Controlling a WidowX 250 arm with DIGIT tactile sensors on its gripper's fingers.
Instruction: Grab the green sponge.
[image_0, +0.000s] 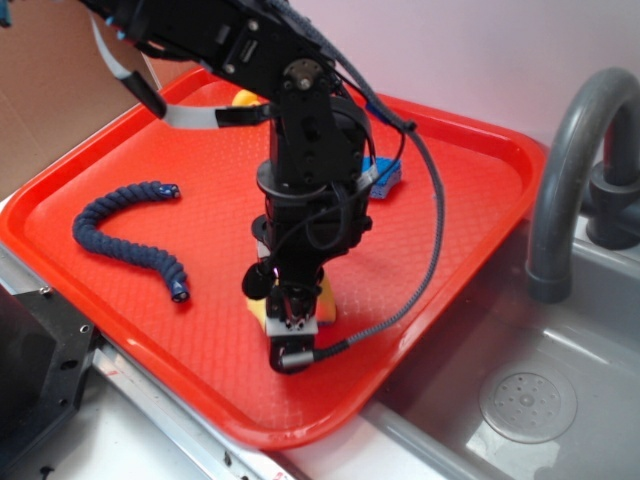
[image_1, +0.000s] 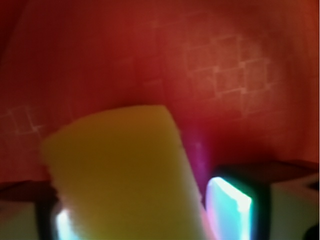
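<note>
The green sponge (image_0: 326, 300), a yellow foam block, lies on the red tray (image_0: 200, 385) near its front edge. My gripper (image_0: 288, 335) is down over it, pointing straight at the tray, and hides most of it. In the wrist view the sponge (image_1: 120, 170) fills the space between my gripper's (image_1: 145, 215) jaws. It reaches the left finger, while a narrow gap shows before the right finger (image_1: 230, 207). The jaws stand open around it. The dark scouring layer is not visible.
A dark blue braided rope (image_0: 125, 225) curves on the tray's left half. A blue sponge (image_0: 385, 175) and a yellow duck (image_0: 245, 98) lie behind the arm. A grey sink (image_0: 530, 400) and a faucet (image_0: 565, 170) stand to the right.
</note>
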